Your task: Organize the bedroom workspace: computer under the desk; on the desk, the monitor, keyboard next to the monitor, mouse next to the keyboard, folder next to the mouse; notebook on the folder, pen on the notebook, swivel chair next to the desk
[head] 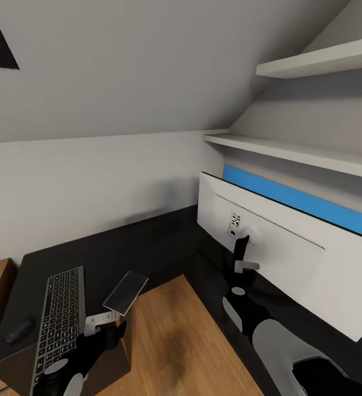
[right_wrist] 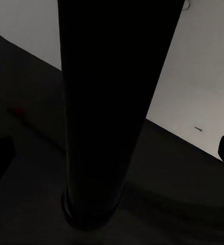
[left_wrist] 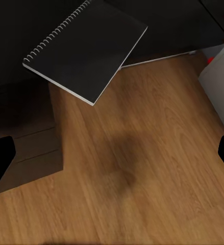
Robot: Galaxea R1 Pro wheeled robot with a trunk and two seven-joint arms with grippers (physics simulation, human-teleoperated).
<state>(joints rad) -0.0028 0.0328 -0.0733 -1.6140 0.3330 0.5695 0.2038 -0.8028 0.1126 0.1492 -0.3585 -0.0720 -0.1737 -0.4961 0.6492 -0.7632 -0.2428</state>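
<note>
Notebook (head: 125,292) overhanging desk (head: 164,242) edge.

Worktop (head: 164,242): showing matte black. Monitor (head: 280,258), standing on it: showing a light grey-white back with a thin black neck (right_wrist: 106,102). Behind the monitor, the wall is carrying a bright blue band (head: 302,201). Keyboard (head: 57,324), at the worktop's left end: showing a silver-grey frame with black keys. Notebook (left_wrist: 86,48), at the worktop's edge: appearing grey from the head, dark with a pale wire spiral from the left wrist. Floor (head: 175,341): showing warm brown wood grain. Shelves (head: 313,60) above the monitor: appearing off-white.
</note>
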